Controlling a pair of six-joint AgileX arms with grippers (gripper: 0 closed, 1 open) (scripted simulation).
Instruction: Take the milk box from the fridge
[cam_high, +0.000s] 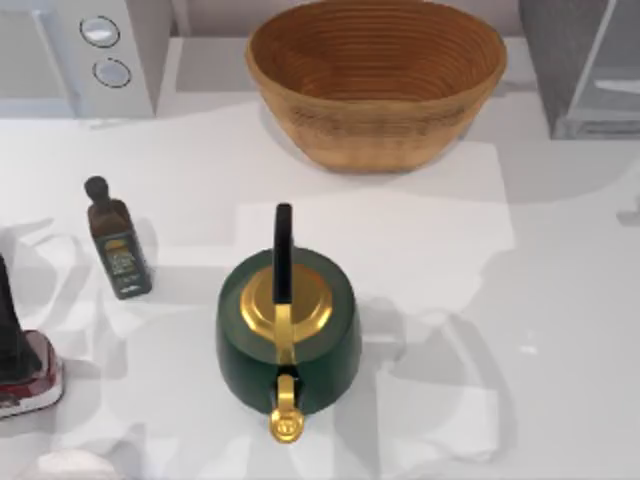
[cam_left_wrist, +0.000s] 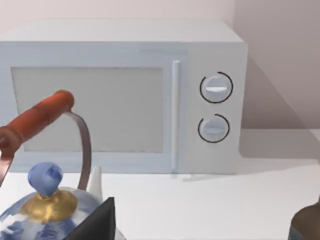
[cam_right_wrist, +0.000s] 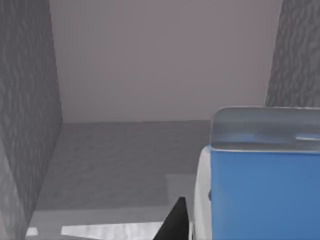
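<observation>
From above, the fridge (cam_high: 585, 65) is seen at the desk's (cam_high: 560, 300) far right. Inside it, the milk box (cam_right_wrist: 260, 185) sits right beside the right tool; closure can't be told, so the carton should be squared up before clamping.

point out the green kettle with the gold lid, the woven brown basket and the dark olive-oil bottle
green kettle with gold lid (cam_high: 290, 345), top view, on its green body
woven brown basket (cam_high: 376, 130), top view, on its outer front wall
dark olive-oil bottle (cam_high: 120, 255), top view, on its label

White table (cam_high: 560, 330) (soft shadows across it), pale pinkish wall (cam_left_wrist: 280, 55) behind.
</observation>
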